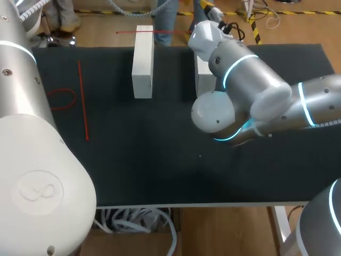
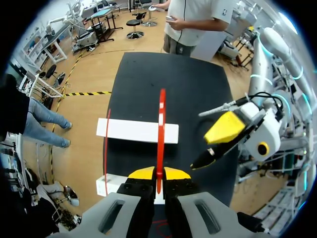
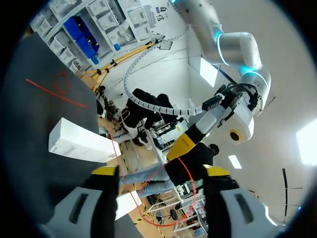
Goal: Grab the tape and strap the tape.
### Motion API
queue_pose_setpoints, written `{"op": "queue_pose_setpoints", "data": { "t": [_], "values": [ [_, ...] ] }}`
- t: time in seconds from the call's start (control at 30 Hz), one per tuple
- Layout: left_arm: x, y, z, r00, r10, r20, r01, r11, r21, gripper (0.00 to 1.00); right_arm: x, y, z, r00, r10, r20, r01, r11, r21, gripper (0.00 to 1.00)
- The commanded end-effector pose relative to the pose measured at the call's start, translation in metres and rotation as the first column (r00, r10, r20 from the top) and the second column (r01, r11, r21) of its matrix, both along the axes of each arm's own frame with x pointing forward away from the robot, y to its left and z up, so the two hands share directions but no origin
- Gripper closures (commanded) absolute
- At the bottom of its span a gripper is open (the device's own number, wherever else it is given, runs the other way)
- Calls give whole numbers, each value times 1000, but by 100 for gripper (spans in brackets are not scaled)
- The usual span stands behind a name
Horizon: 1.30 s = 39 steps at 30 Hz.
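Note:
My left gripper (image 2: pixel 158 174) is shut on a thin red tape (image 2: pixel 161 124) that stands edge-on between its yellow tips. The tape runs ahead over the far white block (image 2: pixel 137 131). My right gripper (image 3: pixel 162 171) is open, its yellow fingertips (image 3: pixel 106 171) wide apart. A loop of the red tape (image 3: pixel 184 171) hangs between them without being pinched. Ahead of it, the left gripper (image 3: pixel 190 139) points down. From the left wrist view the right gripper (image 2: pixel 218 144) hovers beside the tape. In the head view another red strip lies across the two white blocks at the table's far edge.
Two white blocks (image 1: pixel 142 61) (image 1: pixel 203 76) stand side by side at the back of the black mat (image 1: pixel 160 160); my right arm (image 1: pixel 245 90) covers part of one. Another red strip with a loop (image 1: pixel 83 101) lies flat at the mat's left.

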State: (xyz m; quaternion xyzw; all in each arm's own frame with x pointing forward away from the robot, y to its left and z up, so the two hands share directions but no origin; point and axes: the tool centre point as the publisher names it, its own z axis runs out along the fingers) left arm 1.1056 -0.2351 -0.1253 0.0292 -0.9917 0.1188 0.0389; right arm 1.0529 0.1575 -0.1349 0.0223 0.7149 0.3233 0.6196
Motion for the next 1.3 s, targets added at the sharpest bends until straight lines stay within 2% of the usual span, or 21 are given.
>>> {"op": "queue_pose_setpoints", "data": {
  "t": [0.03,0.5,0.53,0.67,0.77,0.9,1.03,1.17,1.3],
  "values": [
    [1,-1,2,1000,0,-4,0,1000,5,100,0,-4,6,986,83,-145,-93,994,-62,0],
    [1,-2,3,1000,-13,5,13,1000,4,100,0,-4,6,986,83,-145,-93,994,-62,0],
    [1,-3,3,1000,-4,1,4,1000,20,100,0,-4,6,986,83,-145,-93,994,-62,0],
    [3,5,4,997,82,-1,-82,996,44,100,0,-4,6,986,83,-145,-93,994,-62,0],
    [-2,25,1,980,199,-11,-197,978,72,100,0,-4,6,986,83,-145,-93,994,-62,0],
    [-14,60,-1,937,349,-26,-344,933,109,100,0,-4,6,986,83,-145,-93,994,-62,0],
    [-33,104,0,866,499,-31,-483,851,205,100,0,-4,6,986,83,-145,-93,994,-62,0],
    [-55,149,5,776,630,-23,-607,756,245,100,0,-4,6,986,83,-145,-93,994,-62,0],
    [-82,181,3,702,711,-46,-671,682,292,100,0,-4,6,986,83,-145,-93,994,-62,0]
  ]
}}
